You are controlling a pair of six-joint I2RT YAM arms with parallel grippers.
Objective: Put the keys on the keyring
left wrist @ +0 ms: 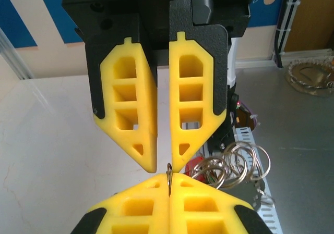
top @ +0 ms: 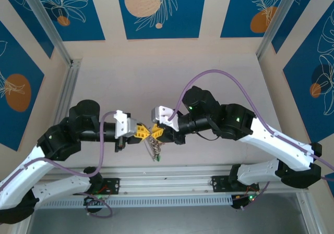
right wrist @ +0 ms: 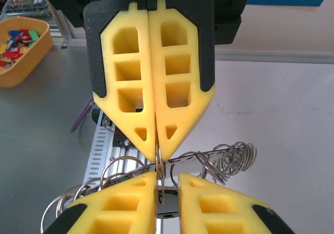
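**Two robot arms meet tip to tip over a keyring**

Seen from above, two black-and-white robot arms reach inward from either side. They meet over the pale bench [top: 172, 83], near the middle of its near edge. The left end effector [top: 144, 132], with yellow latticed plastic fingers, points right. The right end effector [top: 155, 132], built the same way, points left, and the two sets of tips almost touch. Just below that meeting point hangs the keyring [top: 155, 149], a thin grey metal hoop strung with a bunch of small silver split rings.

In the left wrist camera, the left end effector [left wrist: 169, 177] rises from the bottom edge. It is clenched, its fingers pressed flat together with a thin loop of the hoop's wire pinched between the tips. The right end effector [left wrist: 163, 166] comes down from the top with a narrow gap between its fingers. The keyring [left wrist: 240, 163] bunches its silver rings just to the right of the tips.

In the right wrist camera, the right end effector [right wrist: 167, 176] sits at the bottom, released, its fingers standing apart with the wire passing through the gap. Above it, the left end effector [right wrist: 156, 158] grasps that wire. The keyring [right wrist: 229, 156] stretches off to the right.

At the upper left of this view, an orange-tan bowl [right wrist: 26, 72] sits on a grey surface, well apart from the arms. It holds small keys [right wrist: 15, 38] with red, blue and green plastic heads.
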